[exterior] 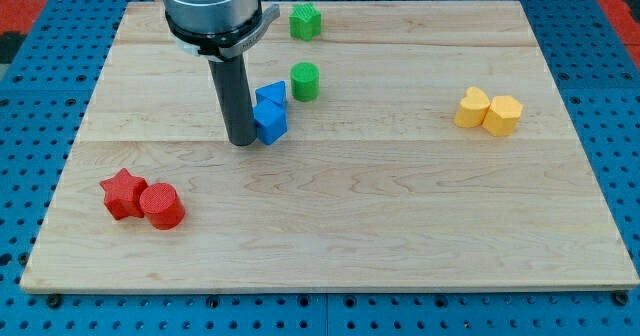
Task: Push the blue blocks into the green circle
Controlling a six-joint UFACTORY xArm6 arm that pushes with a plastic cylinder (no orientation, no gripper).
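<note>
A: What sort of place?
B: A lab bench; a wooden board [400,236] lies on a blue pegboard [20,106]; toy blocks [489,112]; a robot rod [238,96] at upper left.
</note>
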